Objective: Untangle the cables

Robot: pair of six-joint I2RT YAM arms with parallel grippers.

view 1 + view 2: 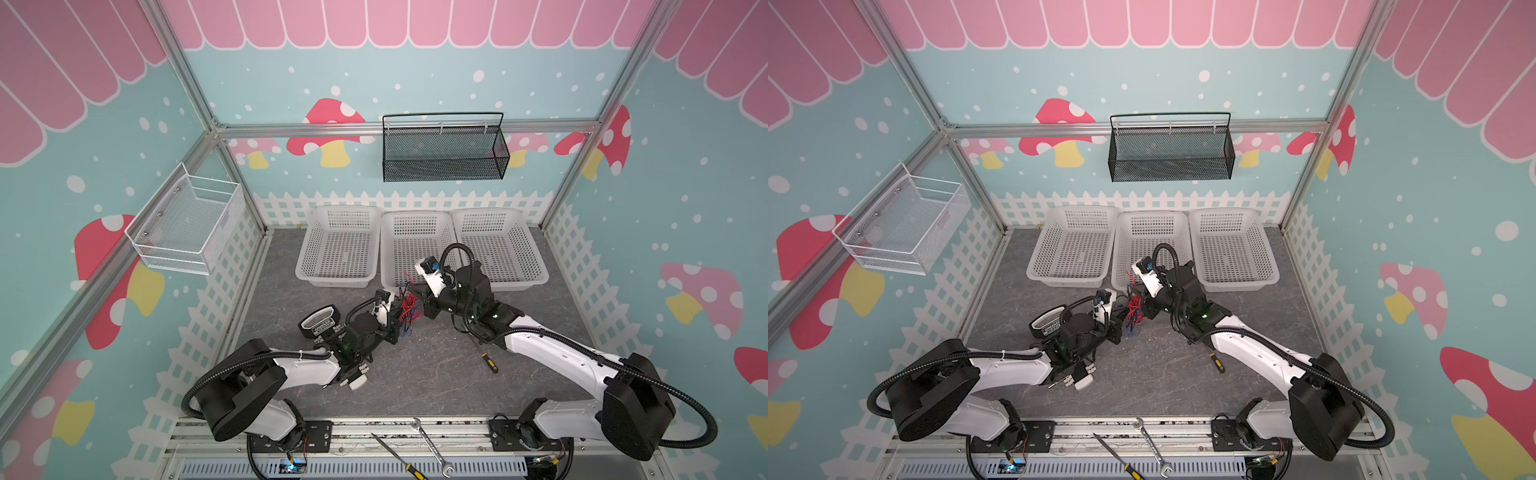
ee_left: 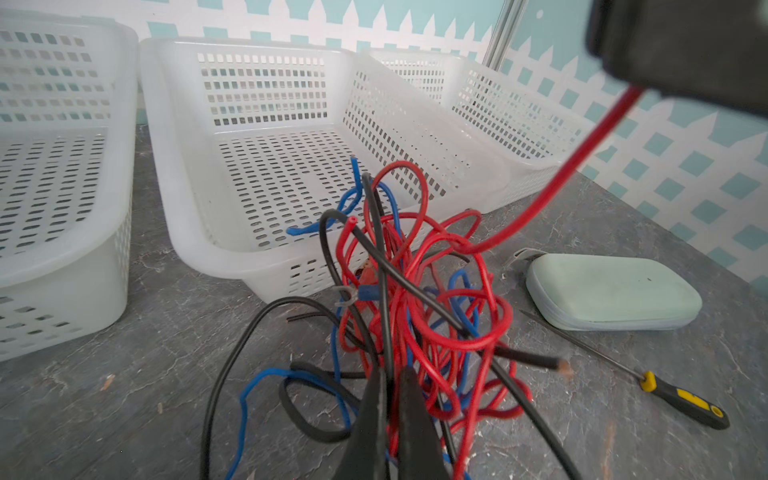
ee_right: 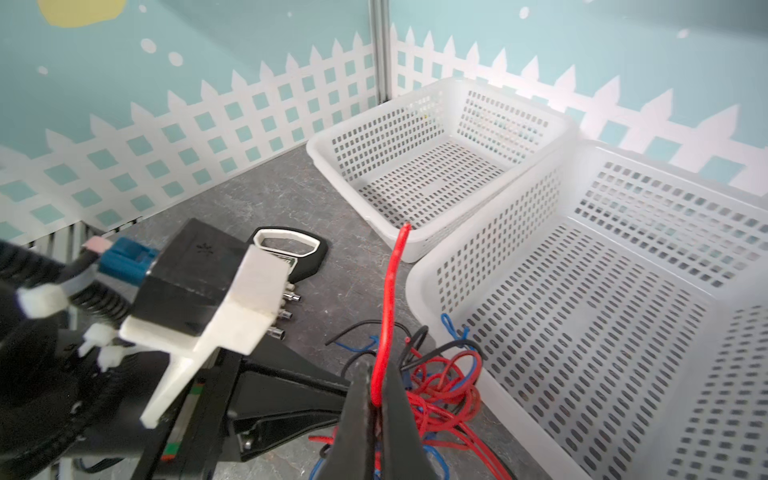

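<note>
Cables point(image 2: 415, 299) lie knotted on the worktop point(image 2: 124, 395) before the middle basket point(image 2: 216, 266). Left pincer point(image 2: 392, 374) is clamped on the knot; right pincer point(image 3: 376, 374), opposite, pinches one red cable point(image 3: 388, 299) stretching out of it.

Back of the surface point(image 1: 415, 382) is blocked by three white baskets point(image 1: 332, 283) standing side by side, rims close together. The cables point(image 1: 409, 309) are heaped just before the middle basket, flanked by the left end effector point(image 2: 390, 374) and right end effector point(image 3: 376, 370). Screwdriver point(image 1: 490, 363) and pale green case point(image 2: 611, 291) clutter the right, a black handheld device point(image 1: 322, 322) the left. The front middle, between the arms, is bare.
</note>
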